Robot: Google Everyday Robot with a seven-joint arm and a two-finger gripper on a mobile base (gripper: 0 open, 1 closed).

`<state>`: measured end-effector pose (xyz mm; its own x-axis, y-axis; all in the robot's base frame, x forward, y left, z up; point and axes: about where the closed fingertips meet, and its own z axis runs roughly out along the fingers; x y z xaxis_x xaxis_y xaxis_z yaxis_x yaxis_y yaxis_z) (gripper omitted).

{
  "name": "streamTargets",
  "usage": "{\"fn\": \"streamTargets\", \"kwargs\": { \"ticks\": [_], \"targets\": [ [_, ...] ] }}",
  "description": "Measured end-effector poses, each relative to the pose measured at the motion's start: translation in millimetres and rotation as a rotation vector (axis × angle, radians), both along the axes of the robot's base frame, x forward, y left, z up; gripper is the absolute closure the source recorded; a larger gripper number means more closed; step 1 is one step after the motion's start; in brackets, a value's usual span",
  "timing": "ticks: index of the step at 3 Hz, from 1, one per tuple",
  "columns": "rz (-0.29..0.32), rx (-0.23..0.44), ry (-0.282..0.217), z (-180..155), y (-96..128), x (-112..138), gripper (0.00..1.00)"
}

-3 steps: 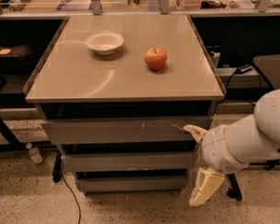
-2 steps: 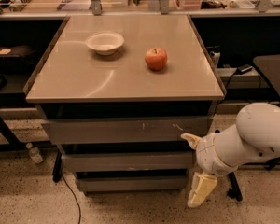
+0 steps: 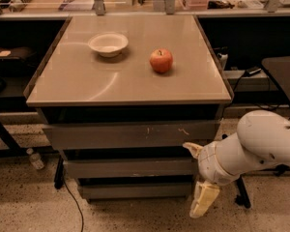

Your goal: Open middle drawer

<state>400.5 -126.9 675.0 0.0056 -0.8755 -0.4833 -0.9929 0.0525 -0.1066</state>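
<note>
We see a tan table (image 3: pixel 82 83) carrying a white bowl (image 3: pixel 108 44) and, apart to its right, a red apple (image 3: pixel 161 61). The gripper (image 3: pixel 198 174) hangs below the table's front right corner, fingers spread.

Cream gripper (image 3: pixel 190 180) beside grey middle drawer (image 3: pixel 130 168)

A grey cabinet's tan top (image 3: pixel 111 81) carries a pale bowl (image 3: pixel 108 44) and, well apart to its right, a red apple (image 3: pixel 161 61). Below it are three stacked fronts: the scratched top drawer (image 3: pixel 130 135), the middle drawer (image 3: pixel 130 168) and the bottom drawer (image 3: pixel 135 191). The white arm's gripper (image 3: pixel 198 175) sits at the middle drawer's right end, its fingers (image 3: pixel 192 149) spread wide, one above that front and one below; whether they touch it cannot be told.
</note>
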Motion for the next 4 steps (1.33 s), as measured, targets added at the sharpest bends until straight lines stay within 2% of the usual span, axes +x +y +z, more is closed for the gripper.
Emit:
{"fn": "streamTargets", "kwargs": {
  "ticks": [1,2,3,4],
  "targets": [
    [-0.042,-0.021,0.030,-47,-7,4,0.00],
    [-0.093,-0.034,-0.012,-108,-26,22,0.00],
    [-0.130,-0.019,-0.117,-146,-46,57,0.00],
    [-0.138,0.021,-0.200,-166,-67,91,0.00]
  ]
}}
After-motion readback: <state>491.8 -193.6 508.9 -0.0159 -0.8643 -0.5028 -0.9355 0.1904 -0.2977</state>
